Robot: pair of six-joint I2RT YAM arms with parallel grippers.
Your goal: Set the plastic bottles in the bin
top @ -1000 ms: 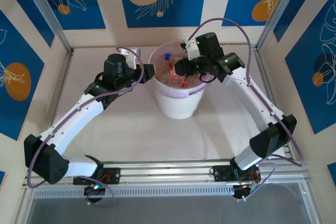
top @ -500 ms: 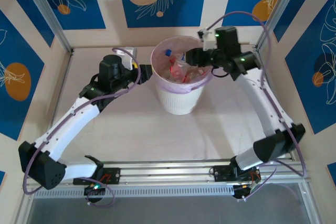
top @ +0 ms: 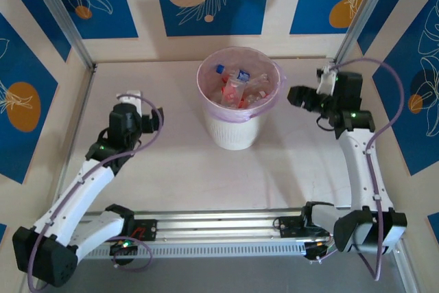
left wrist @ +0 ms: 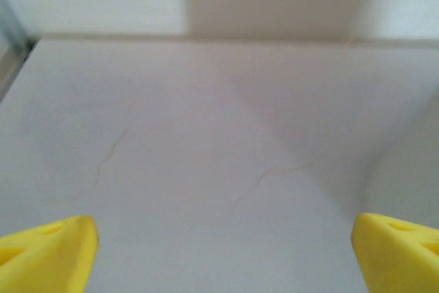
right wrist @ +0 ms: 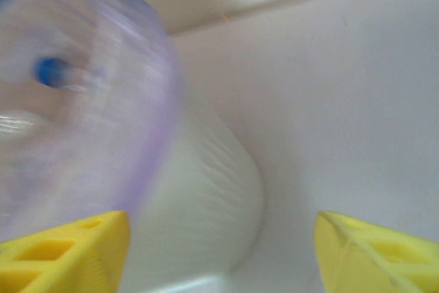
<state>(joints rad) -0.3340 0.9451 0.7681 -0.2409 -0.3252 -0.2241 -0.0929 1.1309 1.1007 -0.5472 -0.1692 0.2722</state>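
The bin (top: 233, 134), a white ribbed bucket with a pinkish-purple bag over its rim, stands at the table's centre back. Several plastic bottles (top: 236, 89) with red labels and one blue cap lie inside it. My left gripper (top: 156, 120) hovers well left of the bin, open, its yellow fingertips (left wrist: 44, 255) wide apart over bare table. My right gripper (top: 296, 95) sits just right of the bin's rim, open and holding nothing. In the right wrist view the bin (right wrist: 199, 197) is blurred ahead on the left, beyond the yellow fingertips (right wrist: 377, 255).
The white table (top: 178, 162) is bounded by a back wall and metal corner posts (top: 65, 18). A metal rail (top: 219, 228) runs along the near edge by the arm bases.
Both arms have drawn back from the bin, the left one leftward and nearer, the right one rightward. Both grippers have opened wider.
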